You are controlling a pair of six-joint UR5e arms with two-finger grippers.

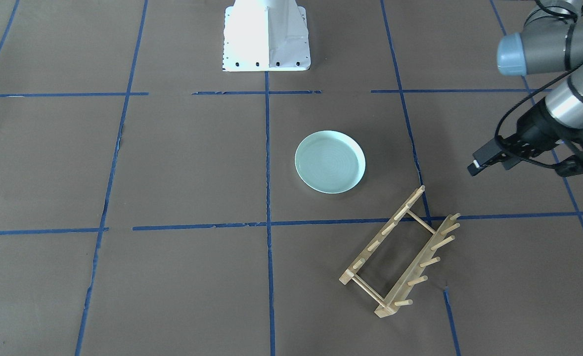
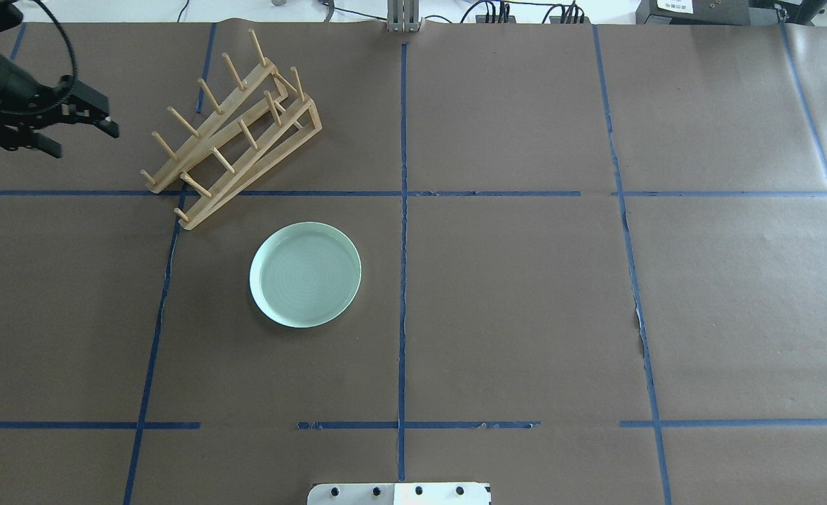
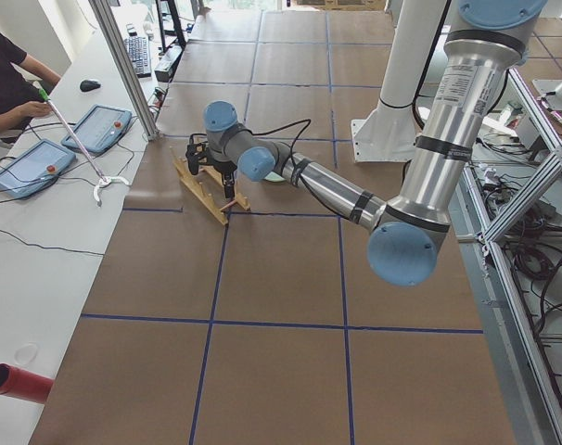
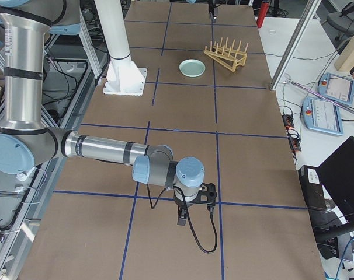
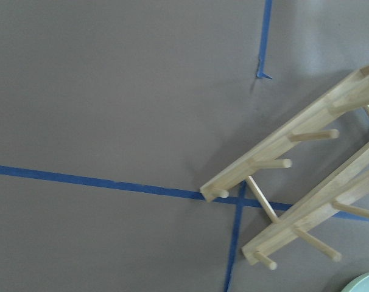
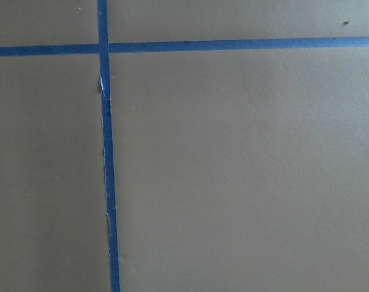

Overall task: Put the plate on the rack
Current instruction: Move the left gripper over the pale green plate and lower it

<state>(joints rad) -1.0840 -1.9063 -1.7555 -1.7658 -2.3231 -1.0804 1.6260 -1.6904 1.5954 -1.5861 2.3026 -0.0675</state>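
Note:
The pale mint-green plate [image 1: 330, 161] lies flat on the brown table, also in the overhead view [image 2: 306, 274] and far off in the exterior right view [image 4: 192, 67]. The light-wood rack [image 1: 400, 252] sits apart from it, empty, toward the robot's left front [image 2: 234, 133]. It fills the right of the left wrist view [image 5: 306, 182], with the plate's edge [image 5: 368, 283] at the corner. My left gripper [image 2: 87, 140] is open and empty, above the table left of the rack [image 1: 536, 167]. My right gripper [image 4: 194, 201] hangs far from both; it is open and empty.
The white robot base [image 1: 266, 37] stands at the table's near edge [image 2: 399, 493]. Blue tape lines [image 6: 105, 152] grid the brown table cover. An operators' desk with tablets [image 3: 95, 130] and a red cylinder [image 3: 21, 382] borders the far side.

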